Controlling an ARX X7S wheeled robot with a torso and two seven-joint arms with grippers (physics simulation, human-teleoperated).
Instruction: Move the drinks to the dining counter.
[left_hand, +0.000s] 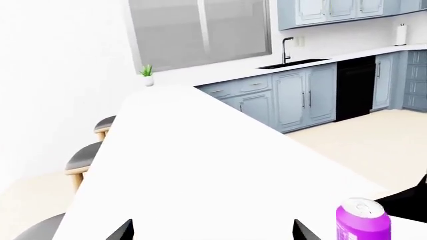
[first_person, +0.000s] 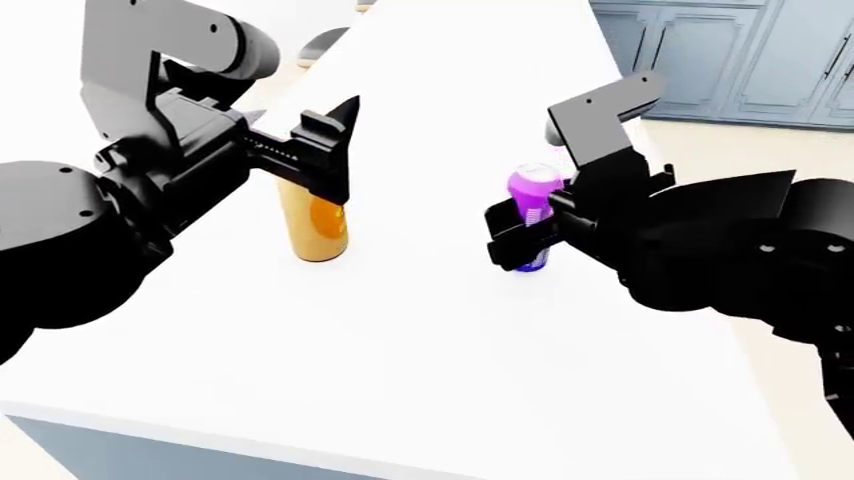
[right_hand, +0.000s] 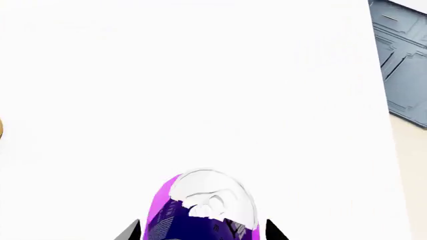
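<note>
Both drinks stand upright on the dining counter's white top (first_person: 400, 350). The purple can (first_person: 531, 215) sits between the fingers of my right gripper (first_person: 531, 232). In the right wrist view, thin gaps show on both sides of the purple can (right_hand: 200, 210), so my right gripper (right_hand: 203, 232) is open around it. The golden-yellow can (first_person: 318, 225) stands to the left, its top hidden behind my left gripper (first_person: 340, 150), which hangs open and empty just in front of it. The left wrist view shows my left gripper (left_hand: 213, 235) open over the bare counter (left_hand: 200, 150), with the purple can (left_hand: 362, 220) to one side.
Stools (left_hand: 87, 157) line the counter's left long side. A small potted plant (left_hand: 147, 75) stands at its far end. Blue-grey cabinets (left_hand: 293, 95) with a sink and a black appliance (left_hand: 355, 87) run along the back wall. The counter's near edge (first_person: 200, 425) is close to me.
</note>
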